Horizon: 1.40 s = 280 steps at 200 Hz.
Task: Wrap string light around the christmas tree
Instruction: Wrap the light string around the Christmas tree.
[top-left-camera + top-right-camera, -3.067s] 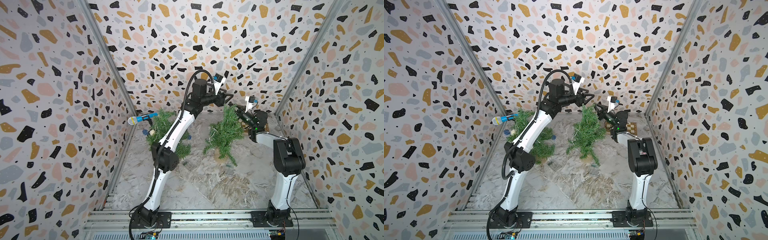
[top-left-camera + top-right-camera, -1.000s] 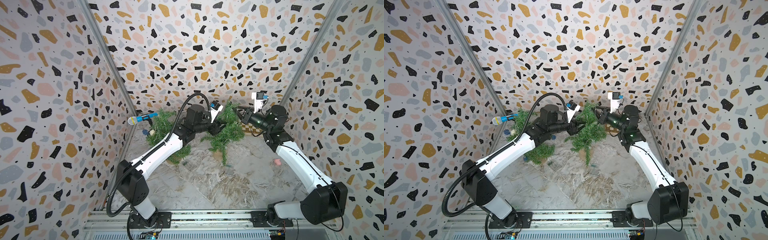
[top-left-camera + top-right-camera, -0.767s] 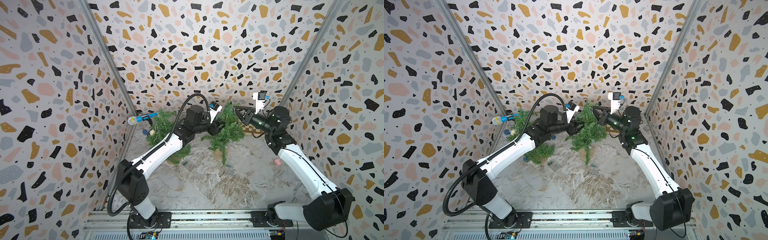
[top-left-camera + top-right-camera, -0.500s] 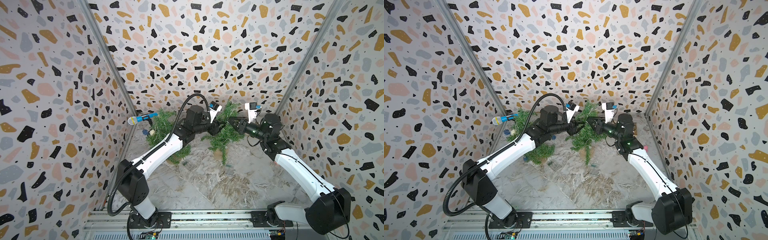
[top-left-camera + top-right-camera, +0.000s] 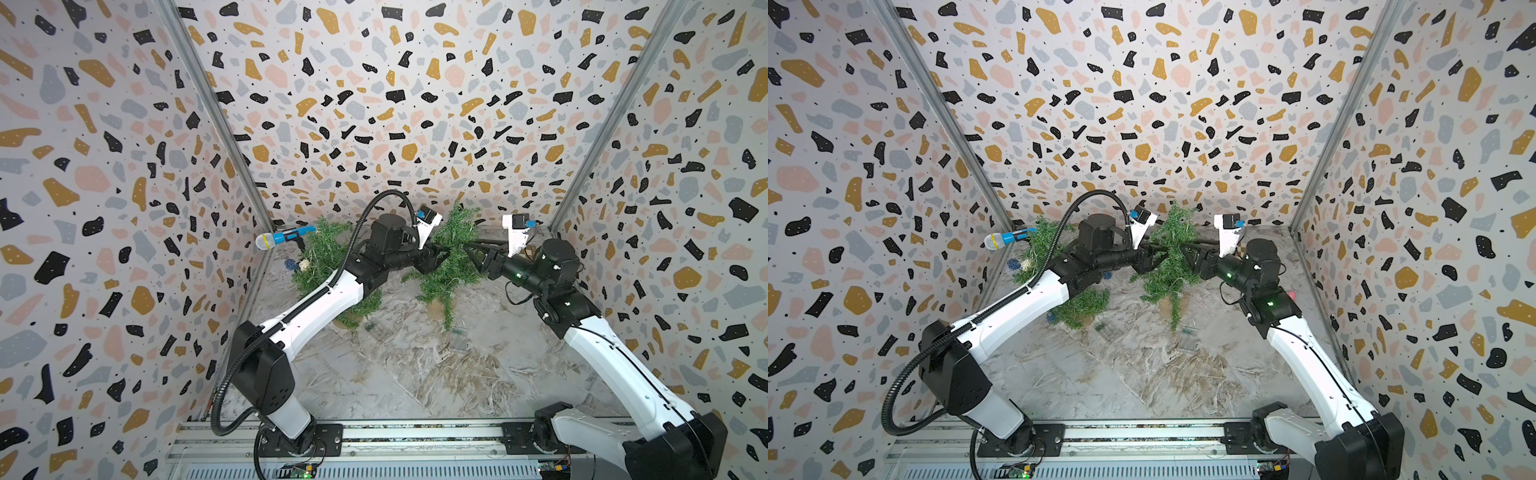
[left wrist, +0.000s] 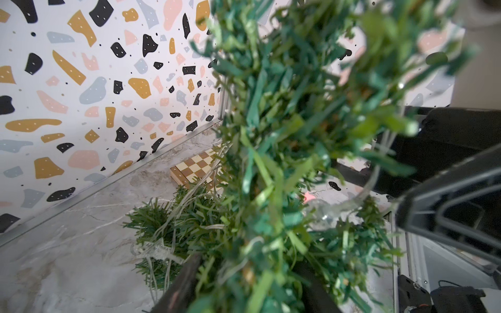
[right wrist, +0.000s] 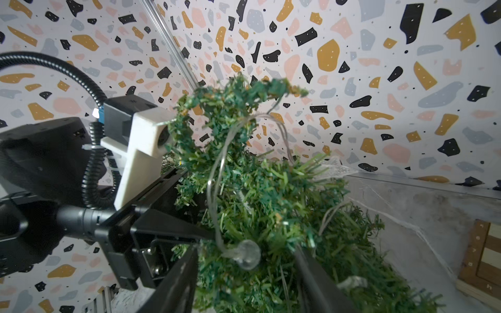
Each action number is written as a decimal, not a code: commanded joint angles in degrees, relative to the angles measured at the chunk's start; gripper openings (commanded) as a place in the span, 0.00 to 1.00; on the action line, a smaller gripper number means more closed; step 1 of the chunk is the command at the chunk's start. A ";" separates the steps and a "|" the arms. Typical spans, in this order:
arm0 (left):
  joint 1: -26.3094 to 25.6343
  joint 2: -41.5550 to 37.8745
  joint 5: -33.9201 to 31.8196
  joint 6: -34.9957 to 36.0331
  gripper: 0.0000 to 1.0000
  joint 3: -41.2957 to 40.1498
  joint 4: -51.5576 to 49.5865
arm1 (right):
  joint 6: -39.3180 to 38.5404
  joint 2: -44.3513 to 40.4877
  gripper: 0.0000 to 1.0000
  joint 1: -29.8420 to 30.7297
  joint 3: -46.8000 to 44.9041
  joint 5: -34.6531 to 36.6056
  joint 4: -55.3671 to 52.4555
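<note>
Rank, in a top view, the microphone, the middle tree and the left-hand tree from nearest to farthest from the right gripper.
1. Middle tree: foliage between the fingers of the right gripper.
2. Left-hand tree: farther left, near the back.
3. Microphone: farthest left.

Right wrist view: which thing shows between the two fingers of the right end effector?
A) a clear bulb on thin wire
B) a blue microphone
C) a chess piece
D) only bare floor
A: the string light bulb, clear on its thin wire, hangs before the Christmas tree, between the spread fingers of the right end effector.
</note>
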 commanded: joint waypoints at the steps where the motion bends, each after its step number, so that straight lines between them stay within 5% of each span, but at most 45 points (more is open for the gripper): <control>1: 0.19 -2.50 -1.77 0.75 0.59 -0.59 -2.12 | -2.23 -1.45 0.65 0.05 1.26 2.55 -3.60; 38: 0.19 -3.92 -3.08 0.95 0.67 0.22 -3.99 | -1.53 -1.69 0.69 0.05 0.87 4.23 -3.32; 143: 0.19 -4.15 -3.76 3.12 0.69 4.97 -8.85 | 3.23 -3.75 0.68 -1.03 -6.08 9.82 -3.02; 202: 0.06 -6.05 -9.25 6.74 0.69 5.50 -15.02 | 7.76 -4.33 0.67 -9.10 -13.07 6.20 -4.69; 280: -2.35 -14.94 -14.73 9.23 0.69 2.18 -21.42 | 9.17 0.52 0.66 -9.50 -15.06 3.38 -0.76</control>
